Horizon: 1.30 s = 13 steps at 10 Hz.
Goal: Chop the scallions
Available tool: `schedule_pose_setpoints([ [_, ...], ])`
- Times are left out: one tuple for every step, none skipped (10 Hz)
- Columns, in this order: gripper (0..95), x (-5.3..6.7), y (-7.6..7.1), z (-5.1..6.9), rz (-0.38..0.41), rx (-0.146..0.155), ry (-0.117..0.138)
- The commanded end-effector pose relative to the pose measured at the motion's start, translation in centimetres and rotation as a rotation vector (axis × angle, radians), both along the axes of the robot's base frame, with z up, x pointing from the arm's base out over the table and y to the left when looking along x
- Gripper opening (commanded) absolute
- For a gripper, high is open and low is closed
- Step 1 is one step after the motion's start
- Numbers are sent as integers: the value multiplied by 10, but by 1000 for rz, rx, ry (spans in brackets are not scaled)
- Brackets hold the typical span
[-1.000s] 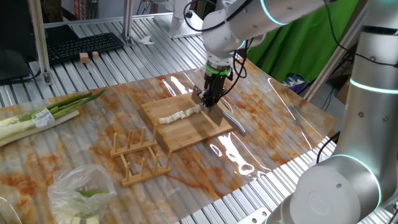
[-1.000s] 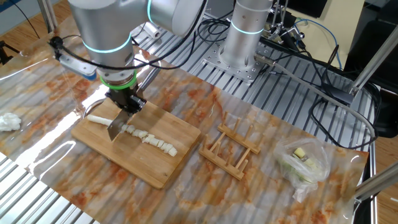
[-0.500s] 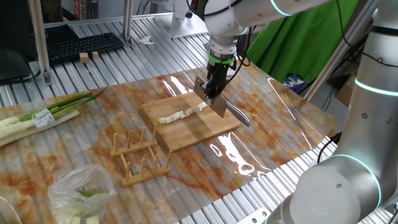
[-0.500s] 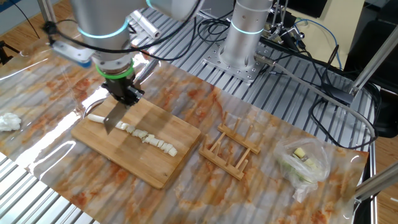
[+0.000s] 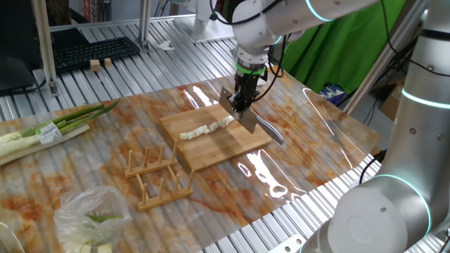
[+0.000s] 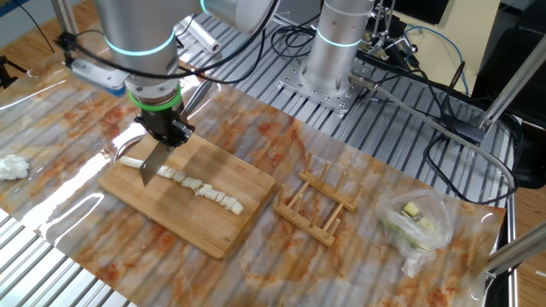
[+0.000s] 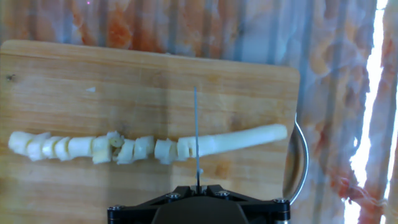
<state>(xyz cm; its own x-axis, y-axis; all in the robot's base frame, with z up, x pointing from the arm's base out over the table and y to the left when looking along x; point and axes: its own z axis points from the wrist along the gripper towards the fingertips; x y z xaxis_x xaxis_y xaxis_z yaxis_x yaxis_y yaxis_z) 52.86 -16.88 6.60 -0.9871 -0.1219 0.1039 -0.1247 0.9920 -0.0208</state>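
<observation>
The scallion is a pale cream stalk lying across the wooden board [image 7: 149,81]. Its left part is cut into several stubby segments [image 7: 81,148]; its right part is one uncut length [image 7: 239,138]. It also shows on the board in one fixed view [image 5: 205,128] and in the other fixed view [image 6: 200,188]. My gripper [image 5: 241,100] is shut on a knife [image 5: 246,119]. The blade [image 7: 196,134] is seen edge-on, raised above the stalk at the boundary between the cut pieces and the uncut length. In the other fixed view the gripper [image 6: 168,135] holds the knife [image 6: 152,162] over the board's left end.
A wooden dish rack [image 5: 158,174] stands beside the board. A long green-and-white bundle with a label band [image 5: 49,130] lies at the far left. A clear plastic bag of green bits [image 5: 88,218] sits at the front left. A white crumpled wad [image 6: 10,166] lies left of the board.
The knife has lifted off the board and shifted a little towards the uncut end of the stalk. The stalk and pieces have not moved.
</observation>
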Motion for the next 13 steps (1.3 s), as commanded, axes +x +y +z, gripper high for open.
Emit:
schedule_pose_setpoints([
  [0, 1, -1, -8, 7, 1, -5],
  [0, 3, -3, -18, 16, 3, -10],
  [0, 5, -5, -30, 20, 9, -17],
  [0, 7, -4, -38, 20, 13, -24],
  [0, 8, -4, -41, 17, 14, -26],
  [0, 7, -3, -43, 2, 42, -16],
  [0, 5, -3, -41, -1, 41, -8],
  [0, 5, -3, -41, 0, 38, -12],
  [0, 6, -4, -35, 4, 27, -14],
  [0, 6, -6, -29, 7, 27, -3],
  [0, 5, -6, -16, 0, 27, 12],
  [0, 5, -7, -13, 2, 19, 9],
  [0, 6, -8, -12, 4, 20, 9],
])
